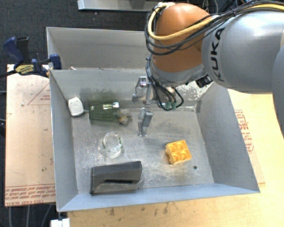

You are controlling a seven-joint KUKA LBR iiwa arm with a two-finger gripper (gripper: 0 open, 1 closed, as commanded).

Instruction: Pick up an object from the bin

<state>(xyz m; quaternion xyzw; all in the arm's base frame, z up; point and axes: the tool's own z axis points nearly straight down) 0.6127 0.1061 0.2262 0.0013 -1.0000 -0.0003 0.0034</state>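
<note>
The thing nearest my gripper (pixel 142 129) is a small brownish lump (pixel 125 119), lying on the bin floor just to the gripper's left, near the middle of the grey metal bin (pixel 61 141). I hold nothing that can be seen, and I cannot tell whether the gripper is wide or narrow; it hangs over bare floor. The lump touches or nearly touches the right end of a green bottle (pixel 103 112) lying on its side. Past the bottle's other end, against the left wall, sits a small white rounded object (pixel 75 107). Below the bottle, a clear glass cup (pixel 112 144) lies apart from everything else. Near the front wall rests a dark grey rectangular box (pixel 116 176). To my lower right, well clear of the lump, is a yellow studded block (pixel 178 152). My orange wrist cover (pixel 177 37) and its cables hang over the back of the bin.
</note>
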